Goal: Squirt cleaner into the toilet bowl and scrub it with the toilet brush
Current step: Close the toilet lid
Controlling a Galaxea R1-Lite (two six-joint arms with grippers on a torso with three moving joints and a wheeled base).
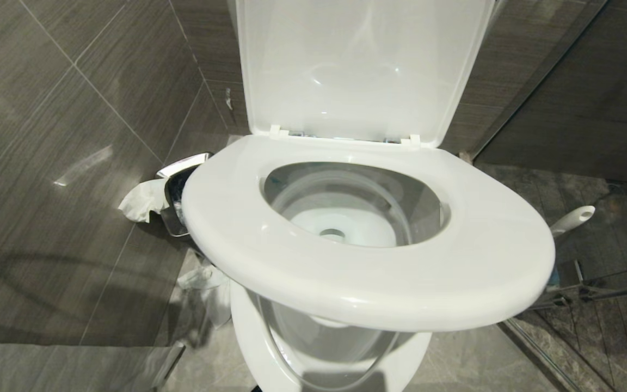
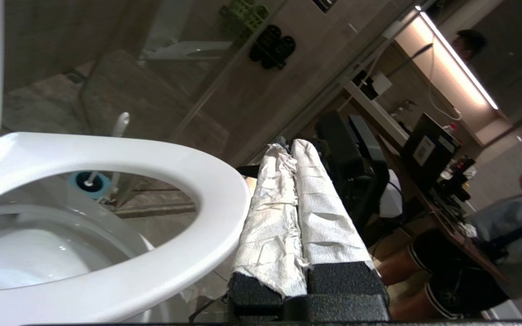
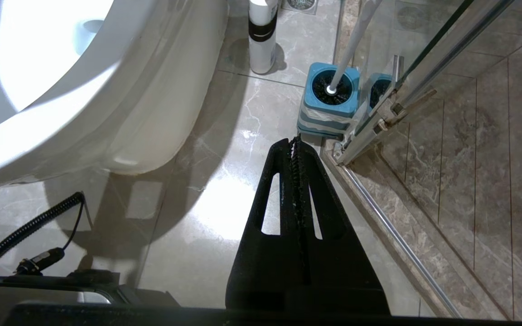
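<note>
Only the right wrist view shows the cleaner; both grippers' fingers are clenched, empty.

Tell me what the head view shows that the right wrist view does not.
Only the head view shows the raised lid, the seat from above, and the steel bin with paper.

Only the right wrist view shows the right gripper, jaws shut and empty, and the cleaner bottle standing on the floor.

Both show the toilet bowl and the brush handle.
</note>
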